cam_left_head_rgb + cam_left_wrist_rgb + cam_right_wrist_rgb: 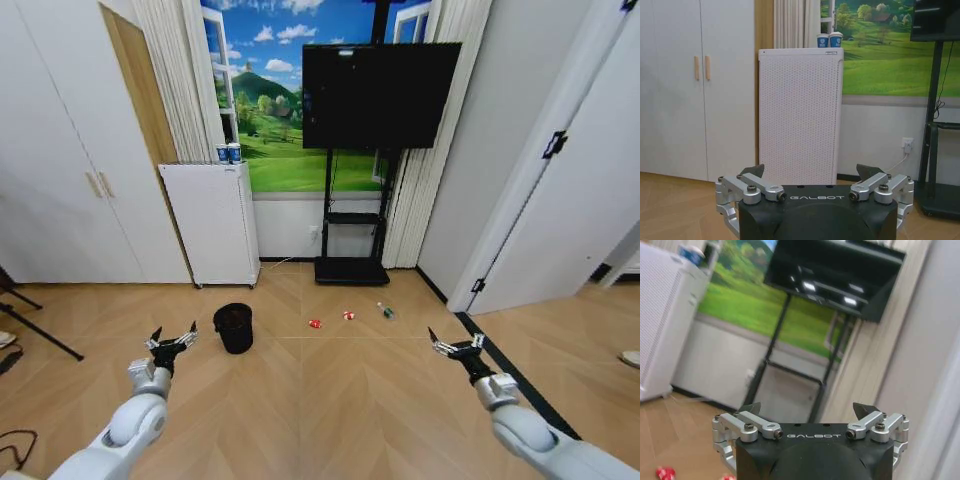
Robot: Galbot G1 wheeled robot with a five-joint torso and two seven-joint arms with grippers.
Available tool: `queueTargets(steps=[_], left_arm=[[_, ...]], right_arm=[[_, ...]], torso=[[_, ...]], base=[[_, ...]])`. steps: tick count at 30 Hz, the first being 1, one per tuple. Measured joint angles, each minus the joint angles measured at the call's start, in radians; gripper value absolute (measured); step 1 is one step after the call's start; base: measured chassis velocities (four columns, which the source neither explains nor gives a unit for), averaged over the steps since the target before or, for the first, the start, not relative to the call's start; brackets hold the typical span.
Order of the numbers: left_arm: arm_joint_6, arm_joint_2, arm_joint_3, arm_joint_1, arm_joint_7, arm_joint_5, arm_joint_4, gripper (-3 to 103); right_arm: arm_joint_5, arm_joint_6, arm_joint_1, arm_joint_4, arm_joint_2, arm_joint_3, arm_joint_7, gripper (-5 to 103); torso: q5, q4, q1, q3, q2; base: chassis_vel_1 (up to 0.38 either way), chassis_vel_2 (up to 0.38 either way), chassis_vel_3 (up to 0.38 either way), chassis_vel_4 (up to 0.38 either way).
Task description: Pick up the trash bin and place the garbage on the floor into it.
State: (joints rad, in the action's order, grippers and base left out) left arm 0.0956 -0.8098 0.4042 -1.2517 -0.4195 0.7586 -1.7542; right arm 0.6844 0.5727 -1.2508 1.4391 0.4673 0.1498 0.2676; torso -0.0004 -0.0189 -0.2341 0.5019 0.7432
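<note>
While left pincer (172, 338) gapes, trash bin (233, 327) stands just beside

Black mesh bin (233, 327) upright; garbage (348, 315) on parquet (340, 400)

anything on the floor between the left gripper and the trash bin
Nothing visible. In the head view the left gripper, fingers open, hangs just left of the trash bin, with bare floor between them.
</note>
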Motion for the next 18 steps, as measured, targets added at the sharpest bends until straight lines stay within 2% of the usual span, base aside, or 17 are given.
queueTargets(steps=[3,4,8,11,18], left_arm=[[0.001,-0.004,0.002,-0.003,0.0,-0.002,-0.002,100],[0.001,-0.008,0.002,-0.004,-0.002,-0.006,-0.002,100],[0.001,-0.015,0.002,-0.005,-0.01,-0.011,-0.002,100],[-0.002,-0.015,0.002,-0.005,-0.016,-0.011,-0.003,100],[-0.006,-0.013,0.001,-0.003,-0.021,-0.013,-0.006,100]], right_arm=[[0.032,-0.011,-0.001,-0.016,0.006,-0.001,-0.003,100],[0.04,-0.023,0.001,-0.013,0.011,-0.001,0.008,100],[0.033,-0.04,0.016,-0.005,0.036,0.0,0.057,100],[0.014,-0.053,0.021,0.002,0.038,0.001,0.077,100],[0.019,-0.052,0.024,0.019,0.033,0.003,0.075,100]], torso=[[0.0011,-0.0001,0.0,0.0,0.0],[0.0,-0.0002,0.0,0.0,0.0],[0.0009,0.0002,0.0,0.0,0.0],[0.0,0.0002,0.0,0.0,0.0],[0.0002,-0.0001,0.0,0.0,0.0]], base=[[0.0,0.0,0.0,0.0],[0.0,0.0,0.0,0.0],[0.0,0.0,0.0,0.0],[0.0,0.0,0.0,0.0],[0.0,0.0,0.0,0.0]])
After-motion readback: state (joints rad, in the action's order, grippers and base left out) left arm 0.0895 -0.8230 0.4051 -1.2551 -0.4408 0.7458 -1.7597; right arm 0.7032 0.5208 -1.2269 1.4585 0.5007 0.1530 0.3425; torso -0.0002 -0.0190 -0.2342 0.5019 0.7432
